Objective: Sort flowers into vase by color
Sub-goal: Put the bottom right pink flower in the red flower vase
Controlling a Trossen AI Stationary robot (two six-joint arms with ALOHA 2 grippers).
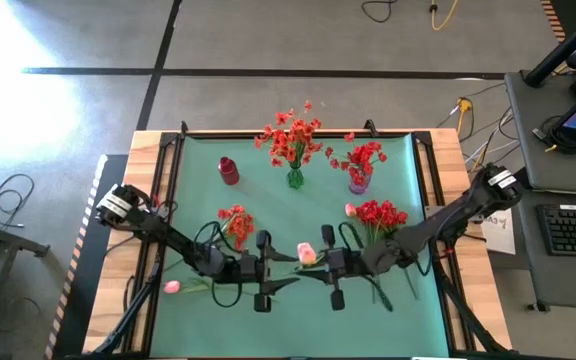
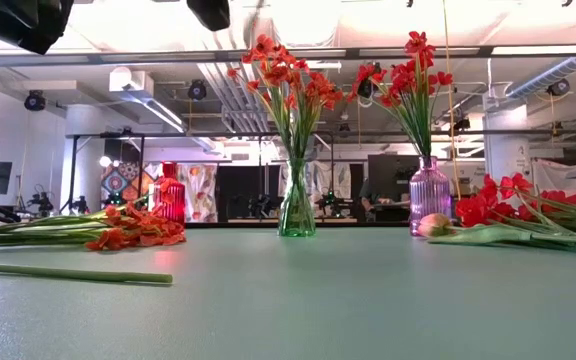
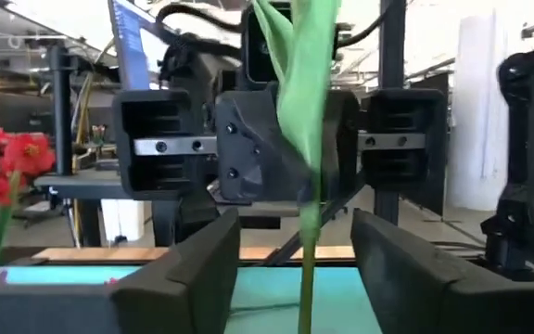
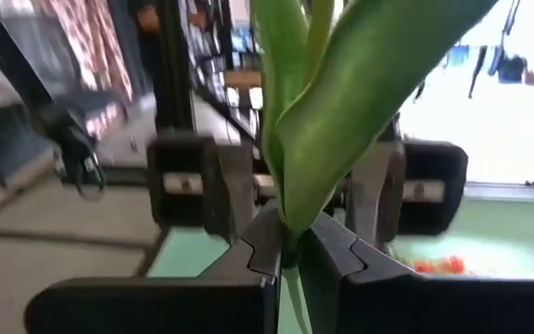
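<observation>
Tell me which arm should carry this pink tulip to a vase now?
Right, probably. The right gripper is shut on the pink tulip stem, while the left gripper stands open around it, and the vases lie on open mat ahead.

Three vases behind the table's middle, loose flowers in front.
</observation>
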